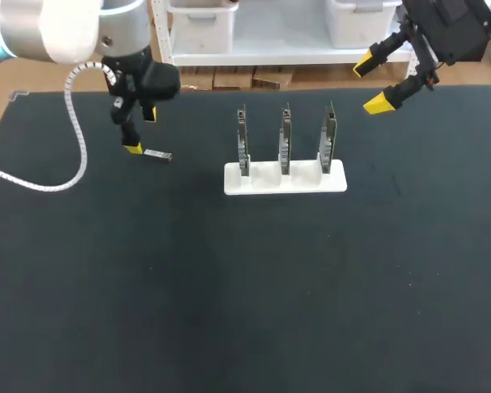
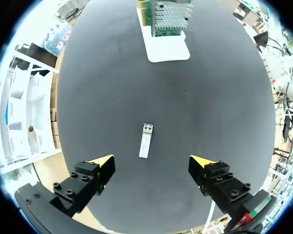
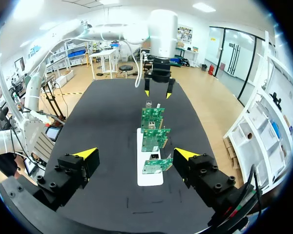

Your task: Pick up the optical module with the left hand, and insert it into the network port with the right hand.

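Optical module [image 2: 146, 140] – a slim silver bar lying flat on the black table [image 1: 229, 311], toward the far left corner and well apart from everything else. The left gripper [image 2: 151, 162] hangs right over it, fingers spread wide and holding nothing. The left wrist view settles that: the module lies in the gap between the two yellow tips, just ahead of them, with bare table on either side of it and no contact. From the head view you would not know it; there one yellow tip sits just beside the module's left end, and whether they touch cannot be told.

Along the far edge, near the middle, stands the white stand [image 1: 285, 178] with three green cards [image 1: 286, 139] upright in a row. The head view catches them edge-on, as thin blades. The right wrist view shows their green faces, lined up one behind the other ahead of its fingers. The left wrist view shows the stand too, lying well beyond the module.

The right gripper [image 1: 371, 83] is up over the far right corner – jaws wide apart, nothing between them. Its own camera looks down the row of cards to the left arm's gripper at the other end, pointing down at the table; the module there is too small to make out for certain.

A white coiled cable [image 1: 74, 131] droops from the left arm down by the table's left edge; the head and right wrist views show it.
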`<action>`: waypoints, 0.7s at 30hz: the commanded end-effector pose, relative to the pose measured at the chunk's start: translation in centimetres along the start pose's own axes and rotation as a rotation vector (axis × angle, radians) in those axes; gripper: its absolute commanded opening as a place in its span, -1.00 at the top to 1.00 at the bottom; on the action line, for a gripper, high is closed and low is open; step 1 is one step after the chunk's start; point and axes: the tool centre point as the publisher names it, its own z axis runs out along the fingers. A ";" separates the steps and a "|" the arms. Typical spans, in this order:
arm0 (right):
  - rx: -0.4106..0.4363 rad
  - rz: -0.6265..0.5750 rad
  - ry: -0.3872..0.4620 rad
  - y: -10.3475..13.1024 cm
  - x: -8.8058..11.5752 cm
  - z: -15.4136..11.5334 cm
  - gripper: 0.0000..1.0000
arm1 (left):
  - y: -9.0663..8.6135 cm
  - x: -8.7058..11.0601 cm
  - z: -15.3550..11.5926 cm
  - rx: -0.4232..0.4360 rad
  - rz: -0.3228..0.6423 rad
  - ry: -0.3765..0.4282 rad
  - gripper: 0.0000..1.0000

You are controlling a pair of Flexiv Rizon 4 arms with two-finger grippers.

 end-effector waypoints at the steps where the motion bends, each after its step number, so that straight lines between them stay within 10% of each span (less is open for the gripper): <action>1: 0.003 0.001 0.002 0.1 0.0 0.0 -1.00 | 0.7 0.4 0.6 0.014 0.010 -0.021 -1.00; 21: 0.003 0.001 0.002 0.1 0.0 0.0 -1.00 | 1.6 -0.4 3.5 0.011 0.039 0.035 -1.00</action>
